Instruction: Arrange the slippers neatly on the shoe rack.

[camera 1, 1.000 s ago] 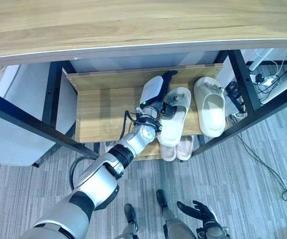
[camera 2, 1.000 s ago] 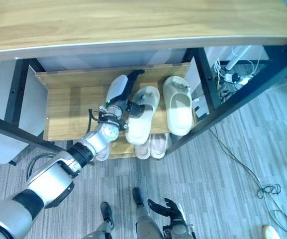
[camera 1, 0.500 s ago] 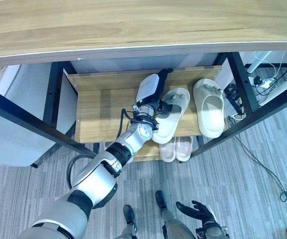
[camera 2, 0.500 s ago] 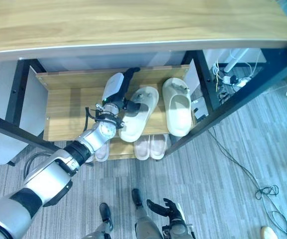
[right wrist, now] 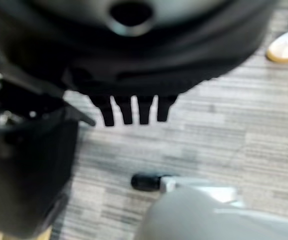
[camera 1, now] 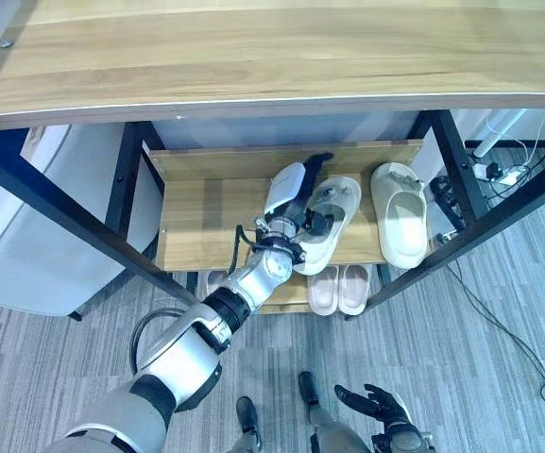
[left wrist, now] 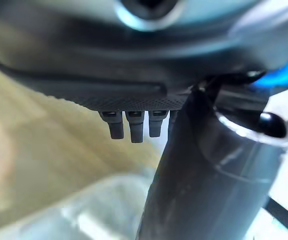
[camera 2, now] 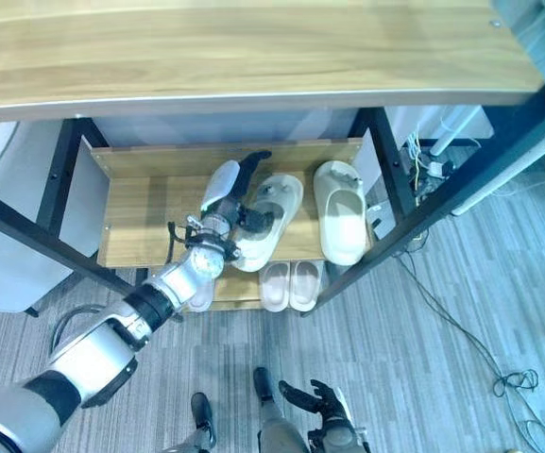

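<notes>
On the shoe rack's upper wooden shelf (camera 1: 201, 222) a cream slipper (camera 1: 336, 215) lies at an angle, toe to the back right, heel over the front edge. My left hand (camera 1: 289, 193) lies along its left side with the thumb (camera 1: 315, 224) hooked into the strap opening, not shut on it. In the left wrist view the slipper (left wrist: 99, 210) shows pale past the hand (left wrist: 134, 75). The matching slipper (camera 1: 400, 215) lies straight at the shelf's right end. My right hand (camera 1: 376, 404) hangs low over the carpet, fingers spread open.
A wooden tabletop (camera 1: 253, 47) overhangs the rack, with black frame legs (camera 1: 466, 170) on both sides. A pinkish pair of slippers (camera 1: 339, 288) sits on the lower shelf. Cables and a power strip (camera 1: 499, 173) lie at the right. A white shoe (right wrist: 287, 46) is on the carpet.
The slipper at my left hand has turned slightly more slanted, its heel swung left with my left hand. The camera has also shifted a little.
</notes>
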